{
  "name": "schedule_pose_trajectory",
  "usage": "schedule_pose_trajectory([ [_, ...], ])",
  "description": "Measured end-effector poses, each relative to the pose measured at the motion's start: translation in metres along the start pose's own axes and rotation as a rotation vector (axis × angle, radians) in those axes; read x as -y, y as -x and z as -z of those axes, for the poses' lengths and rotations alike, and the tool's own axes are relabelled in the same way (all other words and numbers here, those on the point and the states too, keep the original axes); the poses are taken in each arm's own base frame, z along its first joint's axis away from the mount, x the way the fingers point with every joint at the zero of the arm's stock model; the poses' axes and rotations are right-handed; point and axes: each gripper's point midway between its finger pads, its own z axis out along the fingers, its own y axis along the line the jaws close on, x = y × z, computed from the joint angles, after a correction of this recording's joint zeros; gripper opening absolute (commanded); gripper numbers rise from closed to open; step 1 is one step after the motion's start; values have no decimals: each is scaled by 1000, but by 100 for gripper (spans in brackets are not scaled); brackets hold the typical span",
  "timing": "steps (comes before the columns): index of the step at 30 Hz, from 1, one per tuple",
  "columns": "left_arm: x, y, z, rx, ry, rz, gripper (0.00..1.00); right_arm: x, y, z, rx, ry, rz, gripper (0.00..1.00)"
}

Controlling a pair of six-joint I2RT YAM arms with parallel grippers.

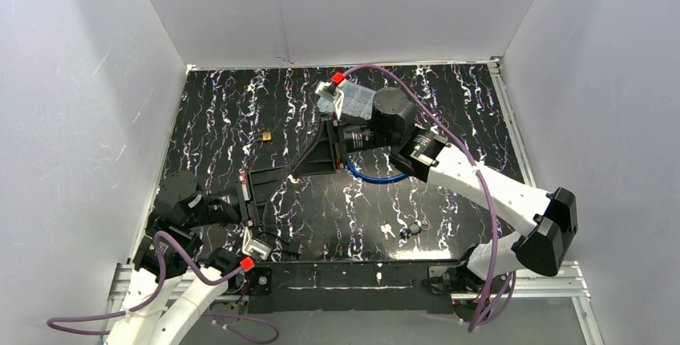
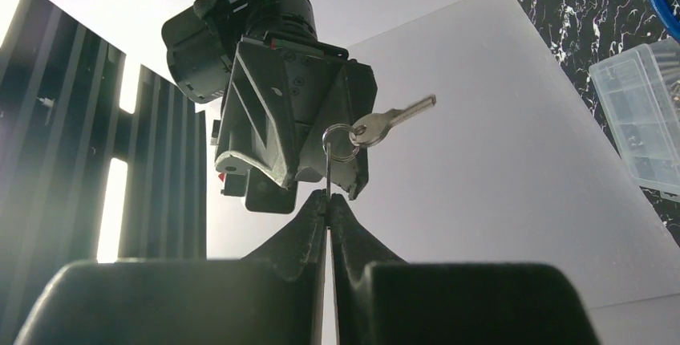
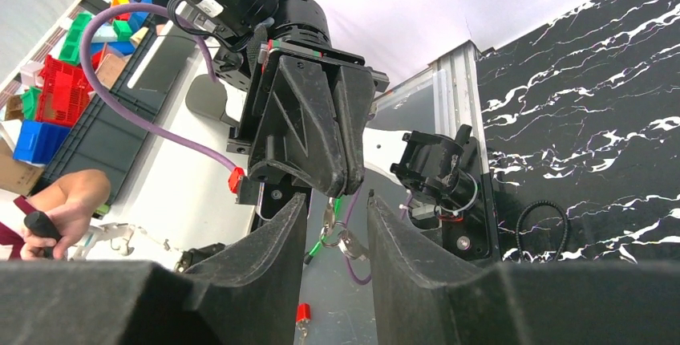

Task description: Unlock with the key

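Observation:
My left gripper (image 2: 328, 195) is shut on the thin metal of one key (image 2: 328, 170), seen edge-on and pointing up. A key ring (image 2: 341, 143) sits at its top, and a second silver key (image 2: 393, 118) sticks out to the right from the ring. My right gripper (image 3: 337, 194) faces it tip to tip, and its fingers stand apart around the hanging ring and key (image 3: 335, 231). The key head lies close against the right finger. In the top view the two grippers (image 1: 279, 178) (image 1: 298, 168) meet above the mat's middle. A small brass object (image 1: 265, 135) lies on the mat behind them.
A clear plastic parts box (image 1: 353, 100) stands at the back, by the right arm. A blue cable loop (image 1: 377, 175) lies under that arm, with small dark parts (image 1: 409, 231) toward the front. White walls enclose the black marbled mat (image 1: 449, 104).

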Motion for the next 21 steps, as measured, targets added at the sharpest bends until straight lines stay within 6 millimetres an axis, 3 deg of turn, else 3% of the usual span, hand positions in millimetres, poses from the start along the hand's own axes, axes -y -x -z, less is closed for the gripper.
schedule_pose_trajectory([
  [12, 5, -7, -3, -14, -22, 11, 0, -3, -6, 0, -33, 30, -1, 32],
  [18, 1, -12, -2, -31, -26, 2, 0, 9, -17, -8, -89, 50, -45, 32],
  [21, 4, -13, -2, -38, -37, 9, 0, 11, -20, -8, -107, 58, -61, 27],
])
